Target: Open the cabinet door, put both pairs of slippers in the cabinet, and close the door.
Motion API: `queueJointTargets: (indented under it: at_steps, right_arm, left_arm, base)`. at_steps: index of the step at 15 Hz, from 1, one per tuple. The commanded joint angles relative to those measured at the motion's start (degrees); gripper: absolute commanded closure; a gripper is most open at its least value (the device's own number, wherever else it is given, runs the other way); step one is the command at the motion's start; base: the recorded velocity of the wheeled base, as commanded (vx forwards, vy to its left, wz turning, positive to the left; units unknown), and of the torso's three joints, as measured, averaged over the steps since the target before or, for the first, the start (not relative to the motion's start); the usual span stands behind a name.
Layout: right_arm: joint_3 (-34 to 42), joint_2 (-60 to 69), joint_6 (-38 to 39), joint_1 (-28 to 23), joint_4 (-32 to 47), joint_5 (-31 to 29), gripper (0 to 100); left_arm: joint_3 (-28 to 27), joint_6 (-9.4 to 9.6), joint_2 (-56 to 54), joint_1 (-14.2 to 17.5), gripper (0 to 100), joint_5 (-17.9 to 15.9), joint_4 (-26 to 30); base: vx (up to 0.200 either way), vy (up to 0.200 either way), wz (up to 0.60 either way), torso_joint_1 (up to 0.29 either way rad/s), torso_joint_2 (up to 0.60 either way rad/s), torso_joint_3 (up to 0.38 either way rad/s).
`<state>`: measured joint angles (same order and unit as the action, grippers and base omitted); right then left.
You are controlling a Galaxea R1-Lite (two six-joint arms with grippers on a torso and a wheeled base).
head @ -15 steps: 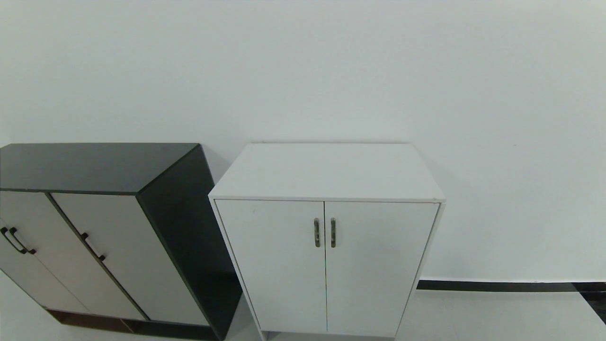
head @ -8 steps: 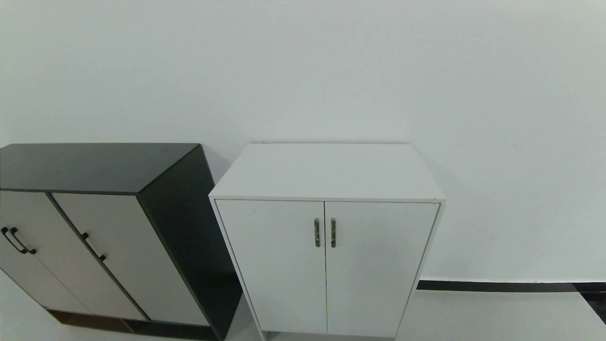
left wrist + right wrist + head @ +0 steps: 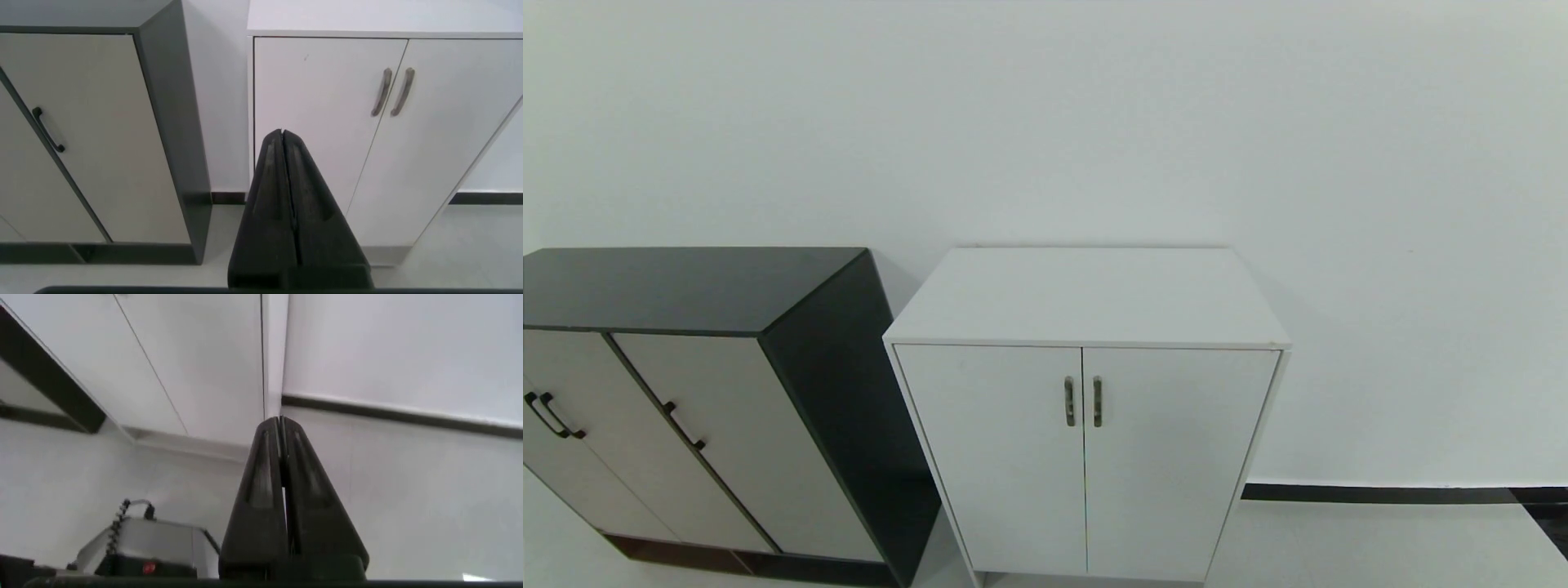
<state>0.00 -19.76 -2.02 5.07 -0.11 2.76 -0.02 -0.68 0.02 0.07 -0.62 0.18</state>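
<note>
Facing fully shut white cabinet (image 3: 1013, 441)

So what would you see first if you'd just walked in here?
The white cabinet stands in the middle against the wall, shut, its two handles side by side. Left of it stands a black cabinet with pale doors. The left gripper and right gripper are both shut.
</note>
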Motion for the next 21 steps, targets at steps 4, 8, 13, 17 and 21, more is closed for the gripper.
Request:
queueJointTargets:
  at_steps: [4, 8, 13, 17, 21]
  right_arm:
    - [0.0, 8.8, 0.0, 0.7, 0.0, -0.3, 100]
    - [-0.1, 12.2, 0.0, -1.5, 0.0, -0.8, 100]
    - [0.0, 15.0, 0.1, -2.8, 0.0, -0.8, 100]
    - [0.0, 15.7, 0.3, -2.9, 0.0, -1.9, 100]
    - [-0.1, 19.3, 0.3, -4.8, 0.1, -1.9, 100]
  left_arm:
    - [-0.1, -0.02, 0.0, 0.0, 100, 0.0, 0.0]
    - [0.0, -0.02, 0.0, 0.0, 100, 0.0, 0.0]
    - [-0.1, -0.02, 0.0, 0.0, 100, 0.0, 0.0]
    - [0.0, -0.02, 0.0, 0.0, 100, 0.3, 0.0]
    - [-0.1, -0.02, 0.0, 0.0, 100, 0.4, 0.0]
  base:
    - [0.0, 0.0, 0.0, 0.0, 0.0, 0.0]
    - [0.0, 0.0, 0.0, 0.0, 0.0, 0.0]
    - [0.0, 0.0, 0.0, 0.0, 0.0, 0.0]
    - [0.0, 0.0, 0.0, 0.0, 0.0, 0.0]
    - [0.0, 0.0, 0.0, 0.0, 0.0, 0.0]
